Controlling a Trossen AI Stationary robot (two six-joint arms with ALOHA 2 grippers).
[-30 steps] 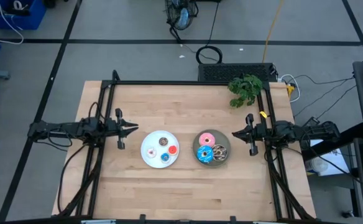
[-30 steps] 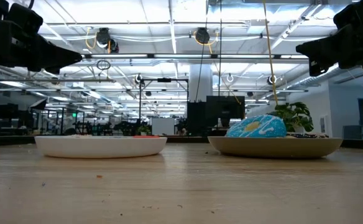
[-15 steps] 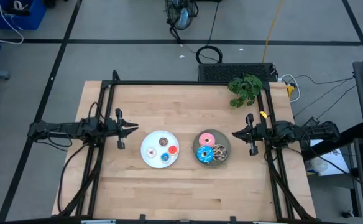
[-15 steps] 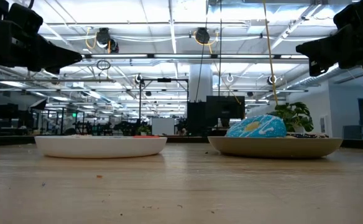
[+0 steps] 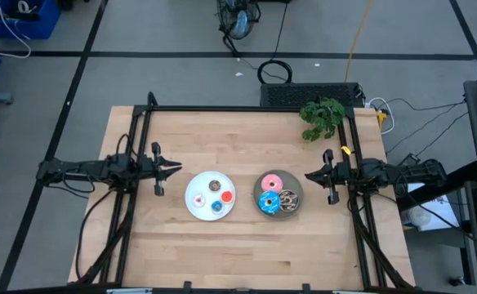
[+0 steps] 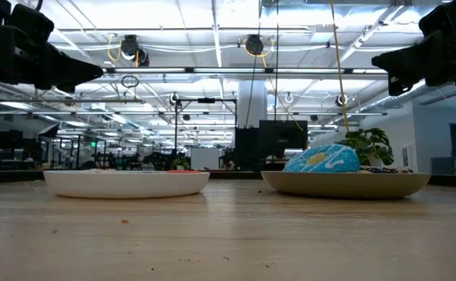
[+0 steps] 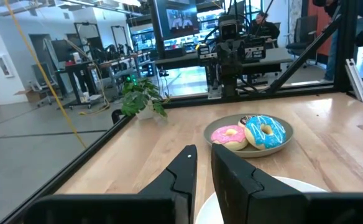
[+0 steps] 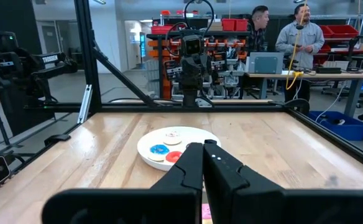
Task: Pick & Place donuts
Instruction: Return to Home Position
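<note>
a: well, both empty? left pincer (image 5: 176, 169) fingers slightly apart, right pincer's together.

b: yes, each hangs outside its plate, arms stretched level above the table (image 5: 247, 245).

a: donuts?

b: small ones (image 5: 215, 196) on the white plate (image 5: 194, 207), big ones (image 5: 272, 193) on the grey plate (image 5: 297, 204). likely light, rigid toys; grip across the ring's band.

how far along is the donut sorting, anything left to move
Sorting looks done: four small donuts lie on the white plate, three larger donuts on the grey plate. Nothing is in hand: left gripper is slightly open and right gripper is shut, both empty and beside the plates. No donut is left on the table.
</note>
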